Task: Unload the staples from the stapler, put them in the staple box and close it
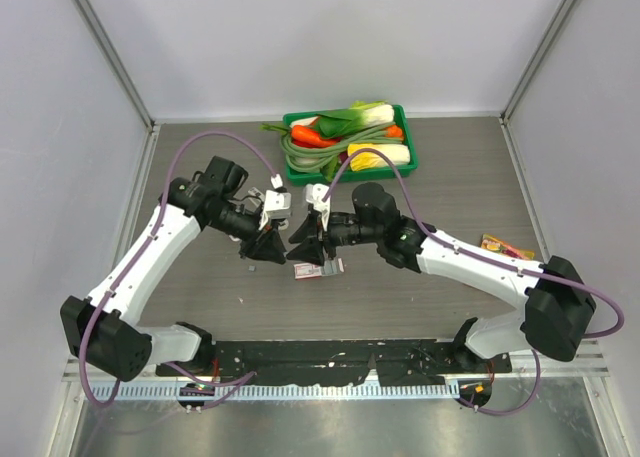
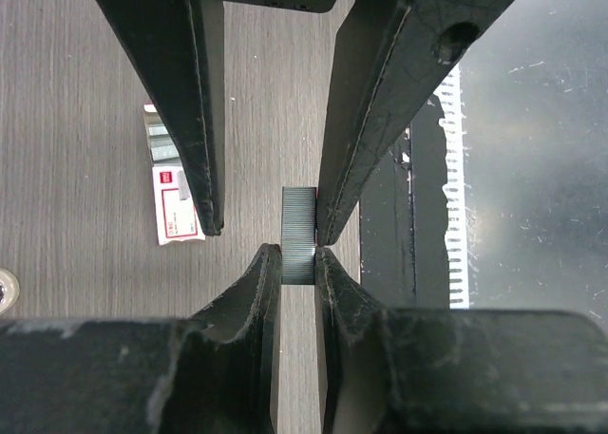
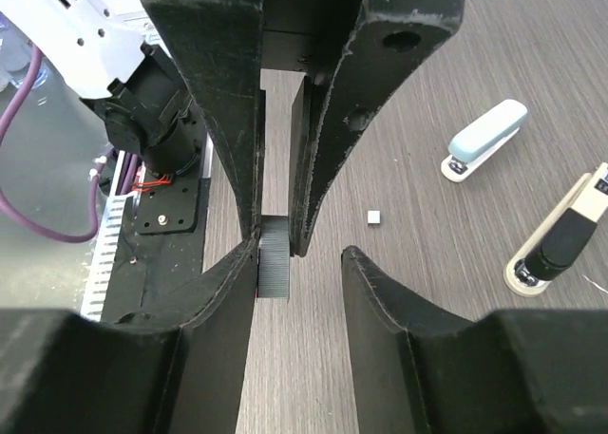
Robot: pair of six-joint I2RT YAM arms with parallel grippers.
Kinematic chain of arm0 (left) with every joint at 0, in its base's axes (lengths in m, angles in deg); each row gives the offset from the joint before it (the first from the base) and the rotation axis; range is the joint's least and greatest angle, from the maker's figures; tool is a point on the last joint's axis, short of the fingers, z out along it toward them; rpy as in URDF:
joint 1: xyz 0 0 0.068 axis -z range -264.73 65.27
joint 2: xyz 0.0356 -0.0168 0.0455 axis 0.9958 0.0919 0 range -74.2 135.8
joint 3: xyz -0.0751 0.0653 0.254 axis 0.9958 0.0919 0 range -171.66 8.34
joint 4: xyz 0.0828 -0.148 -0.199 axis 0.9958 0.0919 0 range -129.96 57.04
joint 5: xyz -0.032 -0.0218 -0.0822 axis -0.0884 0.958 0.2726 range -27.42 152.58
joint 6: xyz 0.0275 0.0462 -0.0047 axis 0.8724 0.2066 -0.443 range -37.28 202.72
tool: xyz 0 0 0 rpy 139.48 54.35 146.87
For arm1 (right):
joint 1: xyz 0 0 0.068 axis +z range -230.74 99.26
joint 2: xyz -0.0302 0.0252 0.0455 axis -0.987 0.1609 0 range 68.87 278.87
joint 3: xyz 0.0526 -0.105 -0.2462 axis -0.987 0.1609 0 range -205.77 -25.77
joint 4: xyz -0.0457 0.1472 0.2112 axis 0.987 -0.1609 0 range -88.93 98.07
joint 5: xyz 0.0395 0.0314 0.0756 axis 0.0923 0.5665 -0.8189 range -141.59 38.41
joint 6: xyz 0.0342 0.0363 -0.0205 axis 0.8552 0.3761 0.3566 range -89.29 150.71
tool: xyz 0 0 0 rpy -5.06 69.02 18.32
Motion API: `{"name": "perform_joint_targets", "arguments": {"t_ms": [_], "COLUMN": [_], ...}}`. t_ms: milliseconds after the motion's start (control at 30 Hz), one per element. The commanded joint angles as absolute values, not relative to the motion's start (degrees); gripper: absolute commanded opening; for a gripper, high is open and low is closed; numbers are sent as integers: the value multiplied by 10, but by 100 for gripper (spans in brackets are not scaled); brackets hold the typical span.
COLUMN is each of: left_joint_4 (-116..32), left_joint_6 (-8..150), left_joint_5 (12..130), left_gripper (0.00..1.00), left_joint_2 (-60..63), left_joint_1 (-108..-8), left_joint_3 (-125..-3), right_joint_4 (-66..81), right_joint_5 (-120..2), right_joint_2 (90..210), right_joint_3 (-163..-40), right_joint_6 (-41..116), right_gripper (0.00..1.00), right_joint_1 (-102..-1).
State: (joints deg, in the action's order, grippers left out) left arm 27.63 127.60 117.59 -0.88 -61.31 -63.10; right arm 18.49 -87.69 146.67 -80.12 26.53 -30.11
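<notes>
Left gripper (image 2: 298,258) clamps the staples (image 2: 298,220); right gripper (image 3: 300,254) closes around them. Below both, grey woodgrain table (image 1: 480,177), white walls (image 1: 300,37) beyond.

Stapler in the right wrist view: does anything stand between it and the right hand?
Only a small white block lies between the right hand and the stapler; nothing else visible does.
</notes>
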Motion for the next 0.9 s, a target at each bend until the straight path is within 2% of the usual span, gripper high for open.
{"name": "perform_joint_targets", "arguments": {"t_ms": [0,267,633,733,867], "left_joint_4": [280,280,274,273,272], "left_joint_6": [1290,1292,1286,1285,1285], "left_joint_5": [1187,1183,1175,1175,1174], "left_gripper": [4,4,5,5,5], "left_joint_2": [-19,-20,-20,-21,-23], "left_joint_1": [-602,-599,-599,-599,-598], "left_joint_3": [-648,-651,-653,-654,-651], "right_joint_4": [179,142,113,109,118], "right_joint_5": [-904,-911,-911,-908,-906], "right_joint_2": [1474,1478,1474,1473,1471], "right_joint_3": [-837,-847,-847,-848,-847], "right_joint_6": [261,251,245,246,253], "right_gripper": [44,30,33,30,21], "right_joint_1": [-300,-300,-300,-299,-300]}}
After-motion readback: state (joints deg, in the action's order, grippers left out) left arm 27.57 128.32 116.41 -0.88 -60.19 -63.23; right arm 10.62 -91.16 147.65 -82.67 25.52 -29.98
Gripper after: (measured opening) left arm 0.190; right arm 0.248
